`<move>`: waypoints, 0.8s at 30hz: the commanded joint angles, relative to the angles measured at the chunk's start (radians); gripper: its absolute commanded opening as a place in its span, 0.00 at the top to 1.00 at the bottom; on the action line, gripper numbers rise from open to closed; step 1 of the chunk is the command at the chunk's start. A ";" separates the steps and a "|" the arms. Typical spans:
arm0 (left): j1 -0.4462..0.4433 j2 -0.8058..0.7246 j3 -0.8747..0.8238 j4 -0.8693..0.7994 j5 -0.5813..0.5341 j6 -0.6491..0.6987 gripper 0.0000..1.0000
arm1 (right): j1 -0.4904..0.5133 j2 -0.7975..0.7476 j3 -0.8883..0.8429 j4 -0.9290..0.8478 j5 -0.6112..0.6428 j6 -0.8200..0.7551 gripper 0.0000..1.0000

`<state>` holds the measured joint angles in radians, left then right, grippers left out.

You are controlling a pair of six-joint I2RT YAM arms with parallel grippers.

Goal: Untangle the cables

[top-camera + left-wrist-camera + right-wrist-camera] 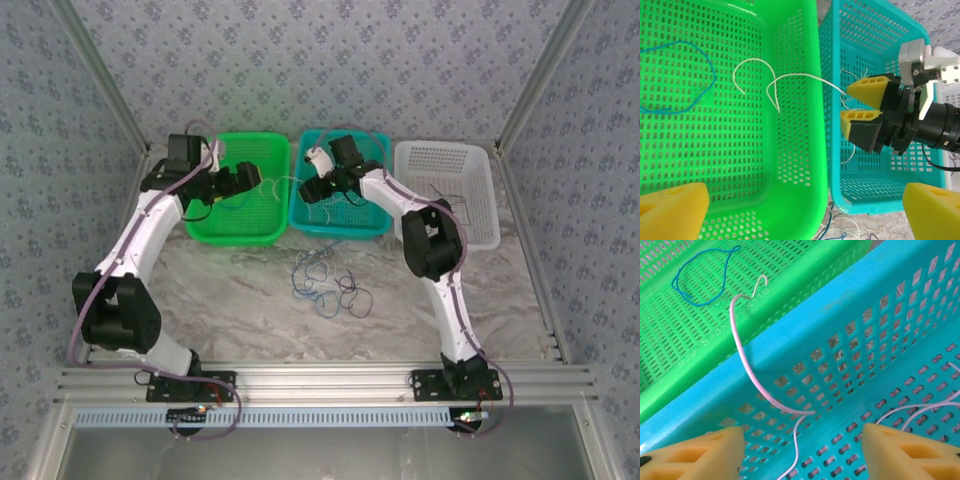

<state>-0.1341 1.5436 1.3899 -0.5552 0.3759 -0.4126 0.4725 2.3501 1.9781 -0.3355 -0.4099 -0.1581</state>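
A thin white cable (790,76) arches over the rims from the green basket (235,238) into the teal basket (340,228). In the right wrist view the white cable (742,355) drops between my right gripper's open fingers without being pinched. A blue cable (710,65) lies loose on the green basket's floor, and its loop (699,304) shows there too. My right gripper (308,188) (845,103) (802,455) hangs in the teal basket. My left gripper (250,180) (805,220) is open over the green basket, holding nothing. A tangle of blue, white and dark cables (325,280) lies on the table in front of the baskets.
A white basket (470,215) stands at the back right with a dark cable (445,190) inside. All three baskets sit side by side along the back wall. Marbled table surface (230,300) stretches between the tangle and the arm bases.
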 commanded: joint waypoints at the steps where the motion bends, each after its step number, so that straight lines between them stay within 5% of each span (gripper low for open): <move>1: 0.021 -0.053 -0.015 0.026 0.020 0.005 0.01 | -0.006 0.049 0.056 0.022 -0.052 -0.012 0.40; 5: 0.036 -0.064 -0.026 0.024 0.024 0.009 0.01 | -0.015 0.094 0.119 -0.003 -0.076 -0.002 0.50; 9: 0.045 -0.074 -0.040 0.027 0.021 0.012 0.01 | -0.024 0.128 0.176 -0.024 -0.087 0.017 0.81; 13: 0.050 -0.077 -0.048 0.029 0.020 0.014 0.01 | -0.034 0.128 0.184 -0.036 -0.085 0.021 0.98; 24: 0.050 -0.061 -0.057 0.046 0.022 0.001 0.01 | -0.030 -0.077 -0.034 0.075 -0.071 0.031 1.00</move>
<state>-0.0917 1.4925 1.3369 -0.5251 0.3786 -0.4110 0.4370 2.3932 1.9854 -0.3058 -0.4721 -0.1383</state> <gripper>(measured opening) 0.994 0.060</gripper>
